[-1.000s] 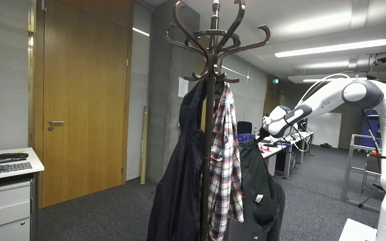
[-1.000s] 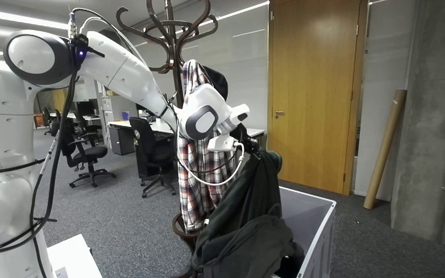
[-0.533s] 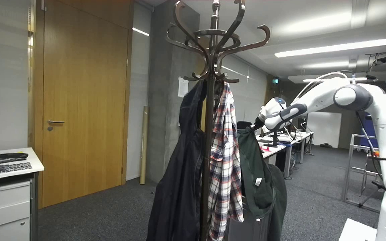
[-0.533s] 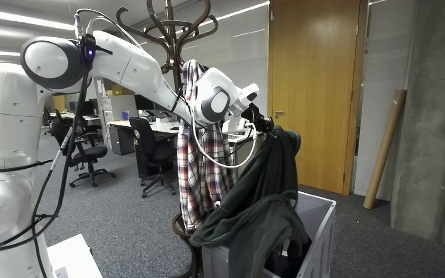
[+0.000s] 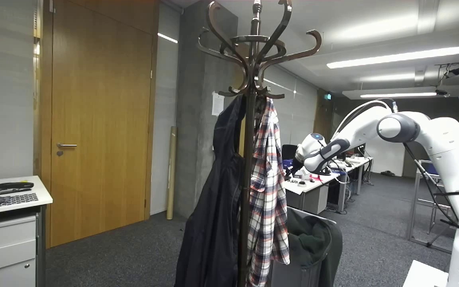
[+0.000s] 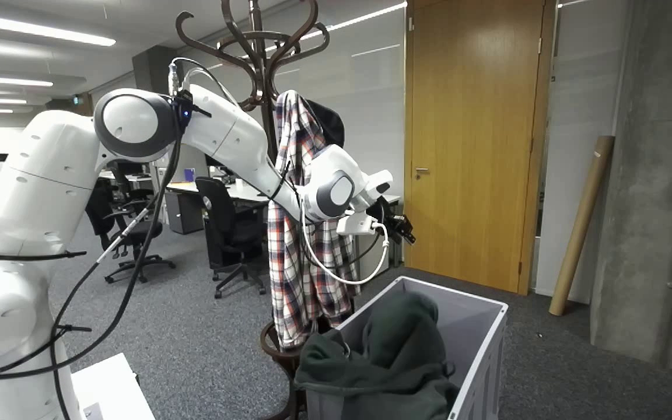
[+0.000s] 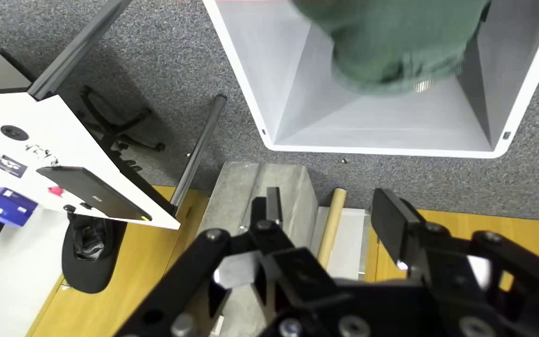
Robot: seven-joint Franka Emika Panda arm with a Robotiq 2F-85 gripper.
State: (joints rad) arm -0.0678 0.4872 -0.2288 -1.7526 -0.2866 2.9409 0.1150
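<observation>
Carpeted office floor (image 6: 557,361); a green jacket (image 6: 397,350) lies bunched in a grey bin (image 6: 471,319), draped over its edge, below the gripper (image 7: 327,206), whose fingers are spread, empty.

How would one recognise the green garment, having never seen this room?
Find the brown coat stand, then the grey crate beside it. The green garment lies bunched partly inside the crate, off the stand, unlike the checked shirt and dark jacket.

Bright ceiling lights (image 5: 395,57), blurred wrist-view garment (image 7: 405,42)
</observation>
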